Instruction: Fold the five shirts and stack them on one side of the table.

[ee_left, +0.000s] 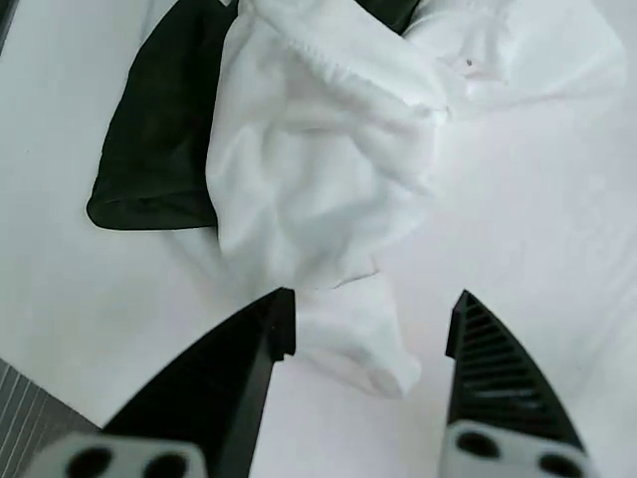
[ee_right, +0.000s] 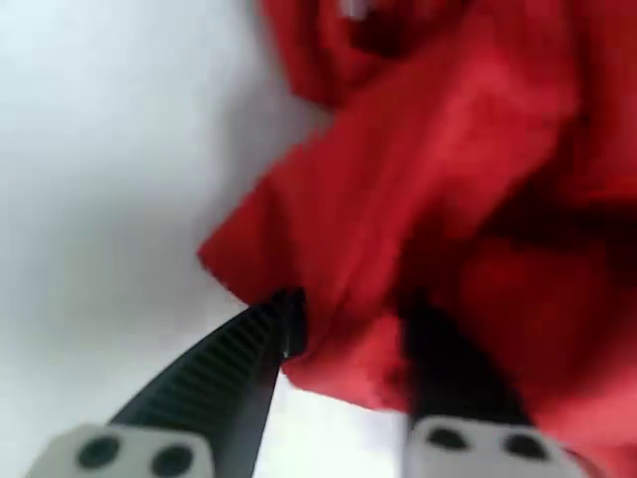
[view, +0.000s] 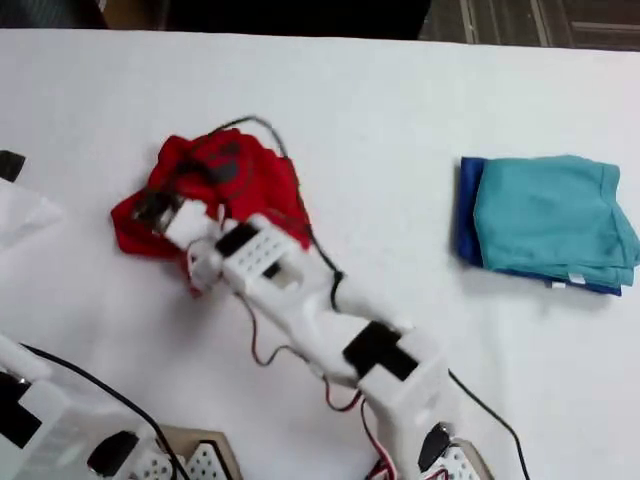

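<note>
Closest in, right gripper (ee_right: 348, 329), black fingers (ee_right: 249, 368) parted, set either side of a bunched edge of the red shirt (ee_right: 448, 149), cloth bulging into the gap between them. Red shirt crumpled and unfolded, lying left of middle on the white tabletop (view: 400, 100) in the high view, a dark cable (view: 265, 128) looped over its far side. Right arm (view: 300, 290) stretched diagonally from the near edge to that heap, wrist low over its near side.

Left gripper (ee_left: 370, 319) with fingers wide apart, hanging over the tabletop, the loose tip of a white shirt (ee_left: 318, 149) lying between and below them; contact with the cloth impossible to tell. White shirt rumpled, partly overlapping a black shirt (ee_left: 159, 129), that one spread flatter beside and under it, close to the tabletop's edge. Left arm (view: 50, 420) low in the near left corner of the high view.

Toward the right side of the high view, well apart from the red heap, a teal shirt (view: 550, 215) folded and stacked on a folded blue shirt (view: 468, 210), blue edge peeking out along the left and near sides
</note>
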Controlling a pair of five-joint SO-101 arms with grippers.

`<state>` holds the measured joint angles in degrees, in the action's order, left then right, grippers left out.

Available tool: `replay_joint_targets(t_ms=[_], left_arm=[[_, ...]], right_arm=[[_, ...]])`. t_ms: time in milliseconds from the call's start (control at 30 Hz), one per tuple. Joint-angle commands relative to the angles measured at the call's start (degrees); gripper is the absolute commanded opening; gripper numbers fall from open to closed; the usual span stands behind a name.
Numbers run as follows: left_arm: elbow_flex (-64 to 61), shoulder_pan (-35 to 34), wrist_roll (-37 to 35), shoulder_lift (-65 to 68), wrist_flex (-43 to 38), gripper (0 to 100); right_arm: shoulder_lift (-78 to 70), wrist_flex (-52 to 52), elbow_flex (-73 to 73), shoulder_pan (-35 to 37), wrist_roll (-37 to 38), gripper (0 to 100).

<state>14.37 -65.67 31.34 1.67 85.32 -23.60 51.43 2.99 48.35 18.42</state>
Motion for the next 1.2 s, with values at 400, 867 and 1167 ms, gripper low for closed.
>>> replay_joint_targets(t_ms=[400, 867, 1167], left_arm=[[-10.5, 10.7, 0.8, -0.2, -0.9, 26], [-26.4, 41.0, 0.8, -0.3, -12.7, 26], [-21.2, 47.2, 0.4, 0.0, -15.6, 26]], right_arm=[[1.4, 5.0, -14.2, -35.2, -0.3, 2.0], [16.4, 22.3, -15.5, -42.1, 2.2, 12.5], [24.4, 21.2, -15.6, -47.4, 3.1, 29.8]])
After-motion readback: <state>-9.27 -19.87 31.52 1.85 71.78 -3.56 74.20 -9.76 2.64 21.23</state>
